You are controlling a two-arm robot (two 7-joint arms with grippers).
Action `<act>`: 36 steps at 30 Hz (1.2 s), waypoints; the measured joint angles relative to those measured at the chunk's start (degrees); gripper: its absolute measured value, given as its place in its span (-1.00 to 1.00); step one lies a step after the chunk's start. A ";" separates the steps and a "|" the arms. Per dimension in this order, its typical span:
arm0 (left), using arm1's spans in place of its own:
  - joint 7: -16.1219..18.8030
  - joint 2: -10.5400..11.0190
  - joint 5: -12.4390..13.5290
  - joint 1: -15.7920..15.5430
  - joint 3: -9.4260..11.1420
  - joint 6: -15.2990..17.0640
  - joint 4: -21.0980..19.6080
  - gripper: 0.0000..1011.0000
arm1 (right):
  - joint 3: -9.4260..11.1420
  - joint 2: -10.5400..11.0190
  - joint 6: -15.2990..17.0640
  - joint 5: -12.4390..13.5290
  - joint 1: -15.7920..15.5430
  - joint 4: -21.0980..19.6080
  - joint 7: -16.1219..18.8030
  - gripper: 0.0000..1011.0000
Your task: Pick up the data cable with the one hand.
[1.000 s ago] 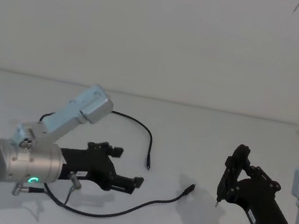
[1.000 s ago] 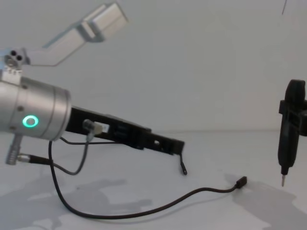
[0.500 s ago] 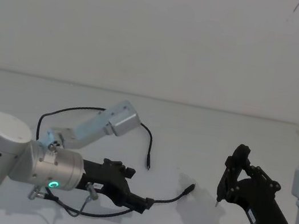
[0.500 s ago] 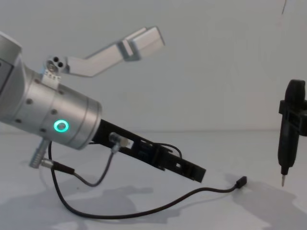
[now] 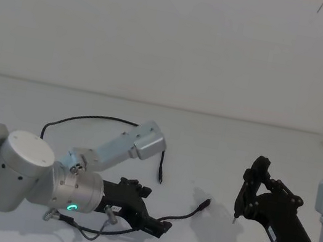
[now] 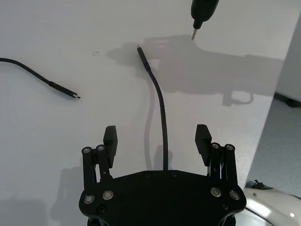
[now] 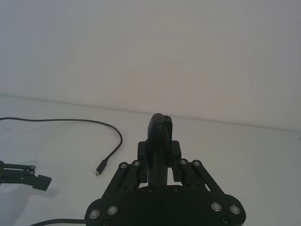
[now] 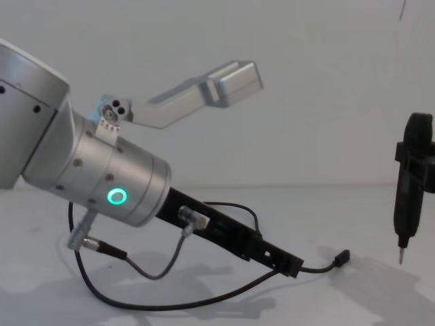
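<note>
The data cable (image 5: 104,120) is a thin black cord lying in a long loop on the white table. One plug (image 5: 160,180) rests mid-table and the other plug (image 5: 205,202) lies nearer my right arm. My left gripper (image 5: 154,225), the hand, is open and low over the table. In the left wrist view its fingers (image 6: 110,139) straddle the data cable (image 6: 162,117), which runs between them untouched. From the chest, the left gripper (image 8: 284,263) slants down over the data cable (image 8: 204,299). My right gripper (image 7: 160,149) is shut on a slim black tool (image 5: 252,188), held upright at the right.
A short grey wire (image 8: 170,252) with silver plugs hangs from my left wrist beside the cable. The tool's metal tip (image 8: 399,256) hovers just above the table near the cable's right plug (image 8: 342,257). The white wall rises behind the table's far edge (image 5: 225,116).
My left gripper has moved forward, to the right and downward, and now straddles the cable's near stretch. The right arm and the tool have not moved.
</note>
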 joint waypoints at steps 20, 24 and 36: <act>2.00 -2.07 1.82 -0.03 1.71 2.10 1.82 0.84 | 0.00 0.00 0.00 0.00 0.00 0.00 0.00 -0.45; 2.15 -2.27 1.96 -0.01 1.82 2.38 1.96 0.66 | 0.00 0.00 0.00 0.00 0.00 0.00 0.00 -0.45; 2.42 -2.57 2.18 0.05 1.99 2.83 2.21 -0.07 | 0.00 0.00 0.00 0.00 0.00 0.00 0.00 -0.45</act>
